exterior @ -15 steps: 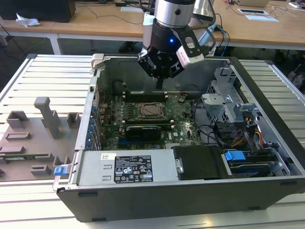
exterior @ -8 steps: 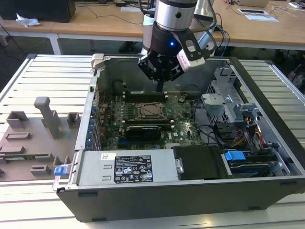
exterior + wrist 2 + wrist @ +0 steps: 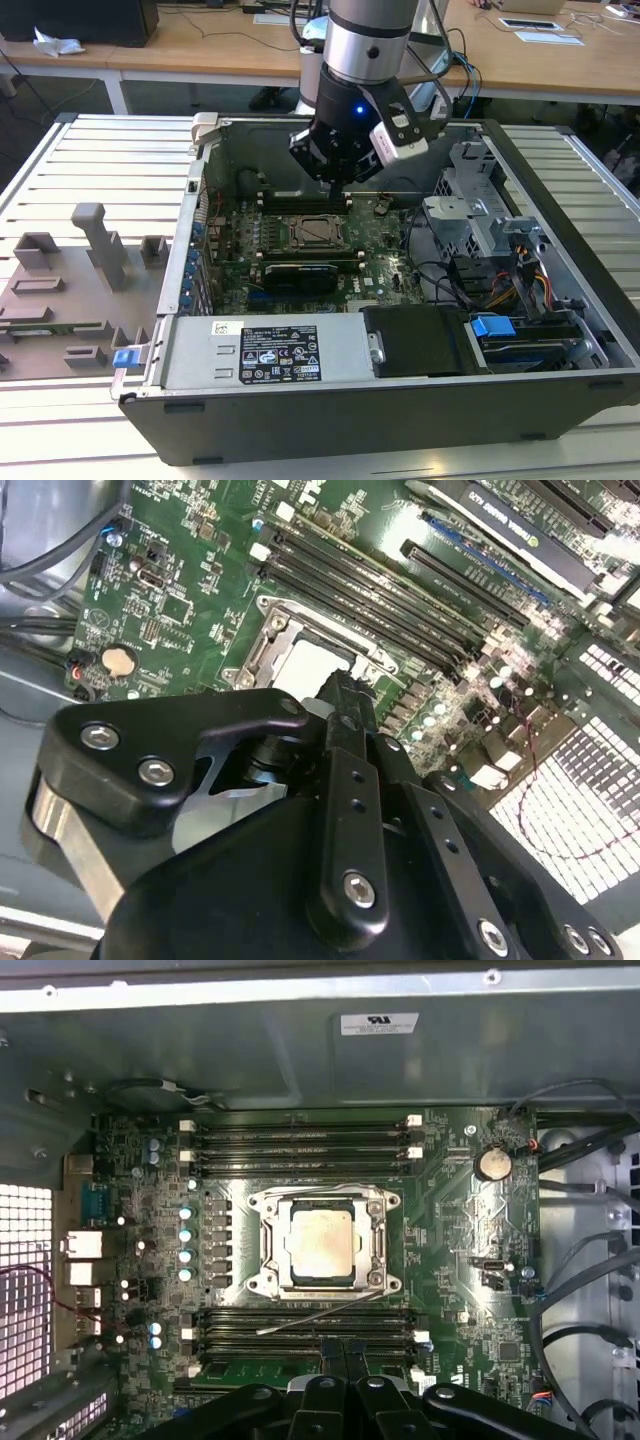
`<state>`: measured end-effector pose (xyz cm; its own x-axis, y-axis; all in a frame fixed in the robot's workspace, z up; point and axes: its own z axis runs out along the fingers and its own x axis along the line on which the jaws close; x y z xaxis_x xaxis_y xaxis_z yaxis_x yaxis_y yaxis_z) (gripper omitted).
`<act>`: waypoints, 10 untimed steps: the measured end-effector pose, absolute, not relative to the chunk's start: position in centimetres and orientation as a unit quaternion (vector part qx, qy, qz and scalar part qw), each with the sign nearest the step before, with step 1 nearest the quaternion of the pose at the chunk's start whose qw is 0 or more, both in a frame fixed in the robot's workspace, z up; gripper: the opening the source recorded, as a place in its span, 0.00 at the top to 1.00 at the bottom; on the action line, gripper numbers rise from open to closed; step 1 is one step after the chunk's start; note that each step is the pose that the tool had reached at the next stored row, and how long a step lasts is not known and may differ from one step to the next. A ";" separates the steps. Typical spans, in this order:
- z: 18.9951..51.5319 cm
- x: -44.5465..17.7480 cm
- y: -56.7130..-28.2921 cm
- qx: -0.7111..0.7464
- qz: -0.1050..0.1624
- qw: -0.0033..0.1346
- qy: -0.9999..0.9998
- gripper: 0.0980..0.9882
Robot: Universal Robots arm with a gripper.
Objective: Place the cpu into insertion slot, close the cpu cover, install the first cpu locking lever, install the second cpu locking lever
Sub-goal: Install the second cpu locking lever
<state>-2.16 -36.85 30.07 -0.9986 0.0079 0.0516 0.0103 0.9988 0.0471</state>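
In the first wrist view the cpu lies flat in the insertion slot, its silver top showing through the window of the cpu cover, which is down around it. A thin metal locking lever slants across the memory slots beside the socket, standing free of its catch. My gripper is shut with nothing between its fingers, its tips just short of that lever. In the exterior view the gripper hangs a little above the socket. The second wrist view shows the fingertips over the cpu.
The green motherboard lies inside an open dark computer case on a slatted table. Black memory slots flank the socket. Cables and a drive cage crowd one side. Grey fixtures stand at the exterior view's left.
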 end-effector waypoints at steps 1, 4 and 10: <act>29.7 -2.2 -36.9 -0.005 -0.024 0.026 -0.999 0.99; 29.1 -2.2 -37.0 -0.005 -0.024 0.026 -0.999 0.99; 27.7 -2.2 -37.1 -0.005 -0.024 0.026 -0.999 0.99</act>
<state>-2.16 -37.10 27.70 -0.9986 0.0079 0.0516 0.0103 0.9988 0.0471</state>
